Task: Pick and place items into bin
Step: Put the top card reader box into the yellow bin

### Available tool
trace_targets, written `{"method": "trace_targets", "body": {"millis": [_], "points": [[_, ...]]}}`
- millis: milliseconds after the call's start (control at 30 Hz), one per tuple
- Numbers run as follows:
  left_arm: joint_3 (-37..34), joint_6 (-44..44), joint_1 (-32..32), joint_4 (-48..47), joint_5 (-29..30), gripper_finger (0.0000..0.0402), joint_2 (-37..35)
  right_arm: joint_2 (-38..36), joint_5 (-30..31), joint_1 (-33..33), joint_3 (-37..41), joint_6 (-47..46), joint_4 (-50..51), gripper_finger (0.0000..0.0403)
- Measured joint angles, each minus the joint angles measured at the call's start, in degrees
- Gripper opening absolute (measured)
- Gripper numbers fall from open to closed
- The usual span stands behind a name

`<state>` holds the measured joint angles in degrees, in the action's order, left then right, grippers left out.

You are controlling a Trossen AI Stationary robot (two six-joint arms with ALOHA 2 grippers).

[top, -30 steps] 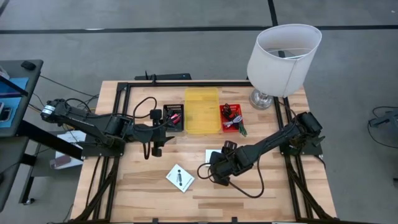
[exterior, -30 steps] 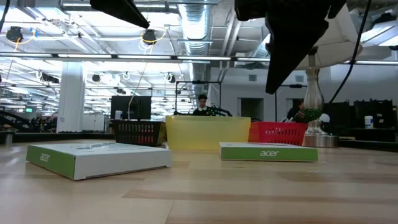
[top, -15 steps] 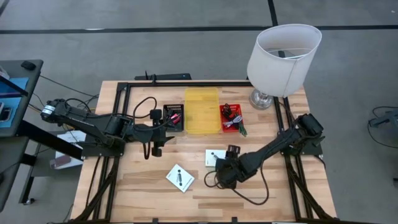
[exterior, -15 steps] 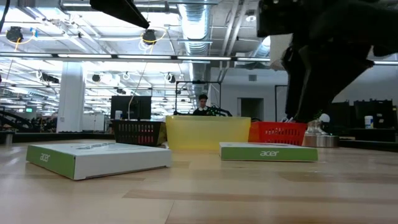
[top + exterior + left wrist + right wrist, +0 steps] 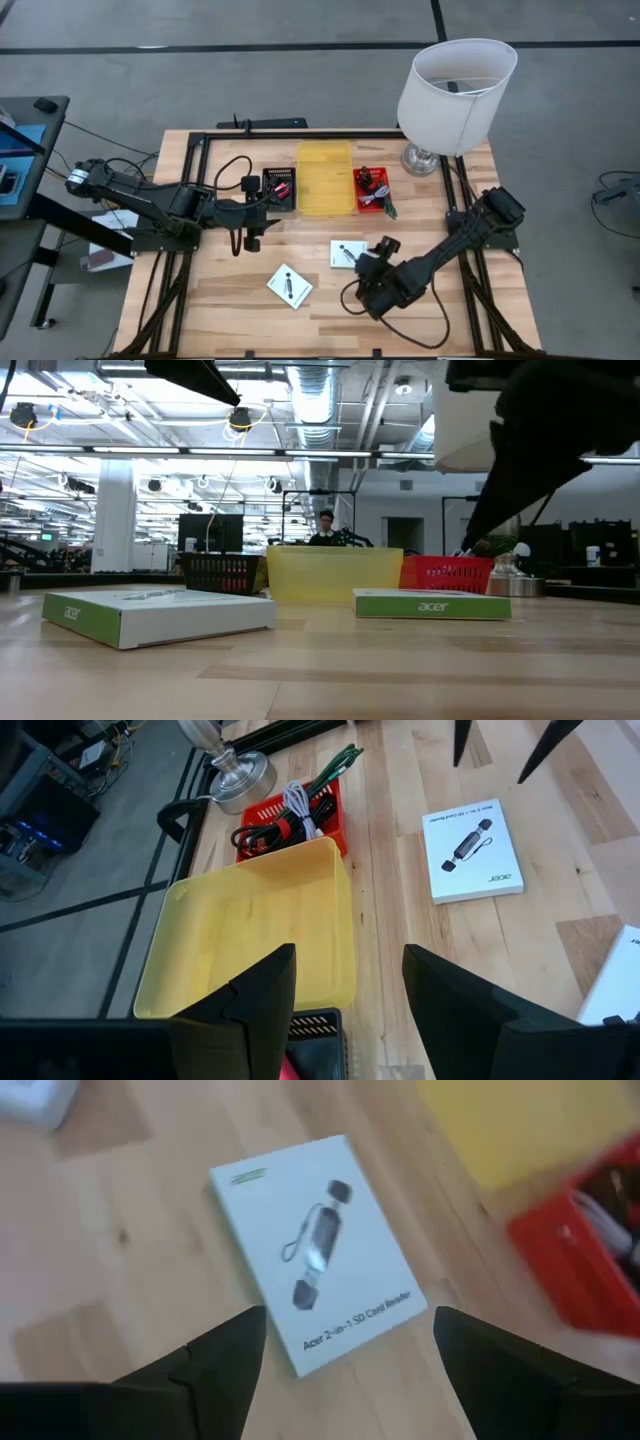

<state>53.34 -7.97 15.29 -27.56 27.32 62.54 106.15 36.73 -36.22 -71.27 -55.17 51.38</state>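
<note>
Two flat white boxes lie on the wooden table: one (image 5: 345, 253) (image 5: 318, 1252) printed with a black gadget, the other (image 5: 290, 287) nearer the front edge. My right gripper (image 5: 365, 266) (image 5: 345, 1355) hovers open just beside the first box, slanting down at it and touching nothing. At the back stand a yellow bin (image 5: 325, 178), a red basket (image 5: 372, 188) holding cords and a green stick, and a black basket (image 5: 278, 187). My left gripper (image 5: 268, 205) (image 5: 345, 1000) waits open above the black basket.
A lamp with a white shade (image 5: 457, 82) stands at the far right corner. A black frame (image 5: 300, 134) borders the table. Bare wood lies along the near edge (image 5: 330, 330). In the low view, a person (image 5: 325, 530) shows in the room behind.
My right gripper has moved toward the table's near edge and a little right, sinking and rolling its wrist. It now covers only a corner of the white box, which has not moved. Its fingers stay open.
</note>
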Motion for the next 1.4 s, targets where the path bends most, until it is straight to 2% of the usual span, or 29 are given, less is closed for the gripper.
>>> {"method": "trace_targets", "body": {"millis": [167,367,733,1033,1167,1400], "points": [[0.01,0.14,0.0,0.01,0.0,0.0178,0.0,0.02,1.27,-1.82,4.86,-9.9,-5.47,0.0286],[0.0,0.08,0.0,0.02,0.02,0.0178,0.0,0.02,2.42,-4.02,10.31,-8.79,-16.43,0.0286],[0.0,-0.02,0.0,0.03,0.0,0.0178,0.0,0.04,3.89,-5.28,16.07,-8.2,-16.84,0.0286],[0.01,-0.21,0.0,0.03,-0.01,0.0178,0.0,0.04,3.58,-4.37,16.55,-1.55,-17.99,0.0286],[0.0,-0.34,0.0,0.03,-0.01,0.0178,0.0,0.04,0.89,-3.17,16.55,2.88,-19.58,0.0286],[0.0,-0.32,0.0,0.03,-0.01,0.0178,0.0,0.04,0.0,-0.86,16.53,9.73,-22.8,0.0286]]}}
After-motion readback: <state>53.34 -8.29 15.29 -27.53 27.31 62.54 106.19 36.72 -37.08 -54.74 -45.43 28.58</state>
